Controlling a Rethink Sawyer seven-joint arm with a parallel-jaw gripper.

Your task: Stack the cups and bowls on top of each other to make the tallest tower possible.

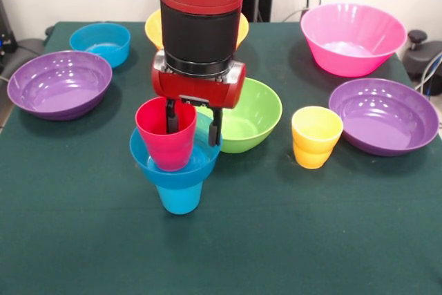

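On the green tabletop (290, 240) a tower (176, 160) stands near the middle: a blue cup (179, 197) lowest, a small blue bowl (173, 167) seated on it, and a red cup (164, 136) tilted in that bowl. The tool (193, 121) has one finger inside the red cup and the other outside its rim. Just behind is a lime green bowl (252, 119). A yellow cup (315, 136) stands to the right, beside a purple bowl (384, 115). A pink bowl (352, 38), a yellow bowl (153, 29), another blue bowl (101, 43) and a second purple bowl (59, 84) lie farther off.
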